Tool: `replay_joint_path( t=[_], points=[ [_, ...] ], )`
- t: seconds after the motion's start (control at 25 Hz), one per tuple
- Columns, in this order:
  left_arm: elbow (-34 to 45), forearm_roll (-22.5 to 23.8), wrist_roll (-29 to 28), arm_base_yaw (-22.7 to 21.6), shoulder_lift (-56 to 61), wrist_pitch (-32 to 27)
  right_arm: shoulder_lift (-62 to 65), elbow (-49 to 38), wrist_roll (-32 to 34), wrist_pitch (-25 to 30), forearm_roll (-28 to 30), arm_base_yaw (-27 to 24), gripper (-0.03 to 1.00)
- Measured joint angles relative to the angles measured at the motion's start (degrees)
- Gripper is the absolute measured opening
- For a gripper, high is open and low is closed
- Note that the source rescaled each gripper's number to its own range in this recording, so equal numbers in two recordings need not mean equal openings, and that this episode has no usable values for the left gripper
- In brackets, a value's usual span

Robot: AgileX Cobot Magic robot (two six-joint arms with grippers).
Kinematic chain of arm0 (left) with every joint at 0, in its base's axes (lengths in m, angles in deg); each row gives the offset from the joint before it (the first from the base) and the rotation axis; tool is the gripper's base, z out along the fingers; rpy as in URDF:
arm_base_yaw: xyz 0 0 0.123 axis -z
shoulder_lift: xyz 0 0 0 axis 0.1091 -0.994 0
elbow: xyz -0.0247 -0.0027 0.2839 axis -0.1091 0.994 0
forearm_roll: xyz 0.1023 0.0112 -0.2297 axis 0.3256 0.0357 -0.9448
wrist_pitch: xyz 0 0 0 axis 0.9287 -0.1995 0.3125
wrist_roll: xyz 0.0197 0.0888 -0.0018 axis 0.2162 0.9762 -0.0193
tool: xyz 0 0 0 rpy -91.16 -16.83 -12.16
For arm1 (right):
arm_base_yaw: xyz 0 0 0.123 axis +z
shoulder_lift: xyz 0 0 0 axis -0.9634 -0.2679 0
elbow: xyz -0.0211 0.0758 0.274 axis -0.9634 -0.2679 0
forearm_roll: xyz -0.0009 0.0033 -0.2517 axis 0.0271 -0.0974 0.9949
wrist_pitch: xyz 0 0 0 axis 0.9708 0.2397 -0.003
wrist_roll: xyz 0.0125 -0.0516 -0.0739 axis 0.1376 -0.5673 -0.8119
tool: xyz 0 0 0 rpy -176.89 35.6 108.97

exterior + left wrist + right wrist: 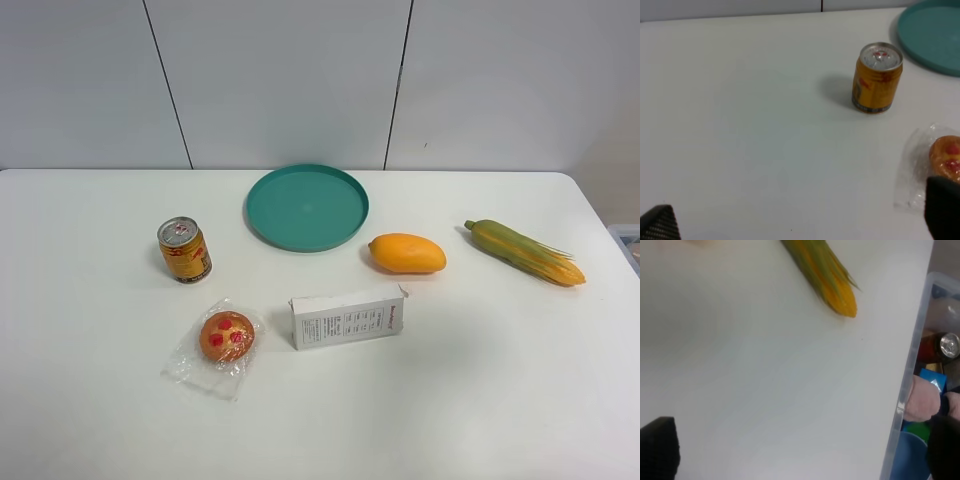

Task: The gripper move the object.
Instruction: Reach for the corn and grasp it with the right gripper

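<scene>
The ear of corn, yellow with a green husk, lies on the white table at the right, to the right of the orange-yellow mango. Its tapered yellow end also shows in the right wrist view. Neither arm shows in the exterior high view. My right gripper is open and empty over bare table, apart from the corn. My left gripper is open and empty over bare table, short of the gold can.
A teal plate sits at the back middle. A gold can, a wrapped pastry and a white box lie left and centre. A clear bin of items stands off the table's right edge.
</scene>
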Motion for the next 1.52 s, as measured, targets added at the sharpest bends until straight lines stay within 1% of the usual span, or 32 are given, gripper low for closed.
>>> replay_joint_path(
  t=[0.16, 0.32, 0.52, 0.68, 0.84, 0.92, 1.08, 1.24, 1.52],
  points=[
    [0.0, 0.0, 0.0, 0.0, 0.0, 0.0, -1.7, 0.0, -1.2, -3.1, -0.8, 0.1, 1.0],
    [0.0, 0.0, 0.0, 0.0, 0.0, 0.0, -4.8, 0.0, -1.5, -8.0, -2.5, 0.1, 1.0],
    [0.0, 0.0, 0.0, 0.0, 0.0, 0.0, -13.6, 0.0, -3.3, -13.0, -4.7, 0.3, 1.0],
    [0.0, 0.0, 0.0, 0.0, 0.0, 0.0, -20.5, 0.0, -4.2, -17.4, -4.7, 2.1, 1.0],
    [0.0, 0.0, 0.0, 0.0, 0.0, 0.0, -25.8, 0.0, -4.3, -21.9, -4.2, 2.2, 1.0],
    [0.0, 0.0, 0.0, 0.0, 0.0, 0.0, -27.3, 0.0, -4.3, -22.7, -3.9, 2.2, 1.0],
    [0.0, 0.0, 0.0, 0.0, 0.0, 0.0, -29.5, 0.0, -4.4, -24.2, -0.6, 1.9, 1.0],
    [0.0, 0.0, 0.0, 0.0, 0.0, 0.0, -30.4, 0.0, -4.4, -26.8, 0.3, -0.6, 1.0],
    [0.0, 0.0, 0.0, 0.0, 0.0, 0.0, -32.5, 0.2, -4.8, -27.9, 0.7, -5.4, 1.0]
  ],
)
